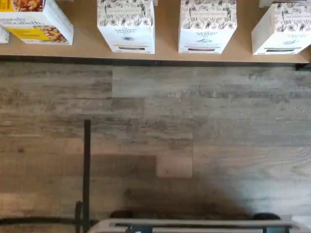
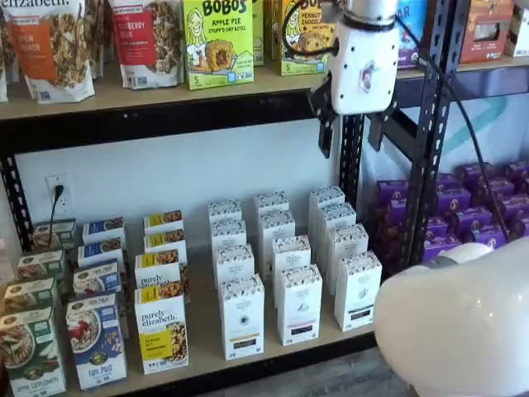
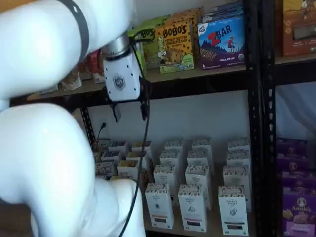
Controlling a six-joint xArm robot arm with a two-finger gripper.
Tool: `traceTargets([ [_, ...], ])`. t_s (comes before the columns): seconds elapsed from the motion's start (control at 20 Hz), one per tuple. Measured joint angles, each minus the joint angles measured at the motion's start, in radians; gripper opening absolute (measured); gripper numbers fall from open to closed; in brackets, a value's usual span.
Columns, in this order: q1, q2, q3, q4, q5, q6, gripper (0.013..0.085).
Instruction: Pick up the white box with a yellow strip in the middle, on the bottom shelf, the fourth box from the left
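Observation:
The white box (image 2: 242,318) stands at the front of the bottom shelf (image 2: 204,351), right of a "purely elizabeth" box (image 2: 161,332). It has a speckled top band and a strip low on its face whose colour reads dark here. It also shows in a shelf view (image 3: 159,205) and in the wrist view (image 1: 126,24), where the strip looks yellowish. My gripper (image 2: 351,139) hangs open and empty high above the shelf, level with the upper board's rail and over the floor in front of it. It shows in both shelf views (image 3: 131,112).
Like white cartons (image 2: 299,304) (image 2: 357,291) stand right of the target, with more rows behind. Cereal boxes (image 2: 95,339) fill the left. Purple boxes (image 2: 471,219) sit beyond the black rack post (image 2: 430,132). The arm's white body (image 3: 54,148) blocks much of one view. Wood floor (image 1: 155,136) lies in front.

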Motion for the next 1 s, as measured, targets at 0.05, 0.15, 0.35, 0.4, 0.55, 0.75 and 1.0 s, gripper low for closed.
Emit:
traceTargets([
  [0.05,0.004,0.0,0.021,-0.002,-0.028,0.003,0.085],
  [0.15,0.009,0.008,0.056,-0.004,-0.076,0.008,0.085],
  [0.35,0.013,0.042,0.121,0.0,-0.164,0.011,0.085],
  [0.4,0.013,0.048,0.13,0.0,-0.177,0.012,0.085],
  [0.55,0.024,0.064,0.168,-0.015,-0.239,0.026,0.085],
  [0.75,0.037,0.095,0.2,-0.035,-0.302,0.046,0.085],
  [1.0,0.051,0.133,0.229,-0.036,-0.379,0.061,0.085],
])
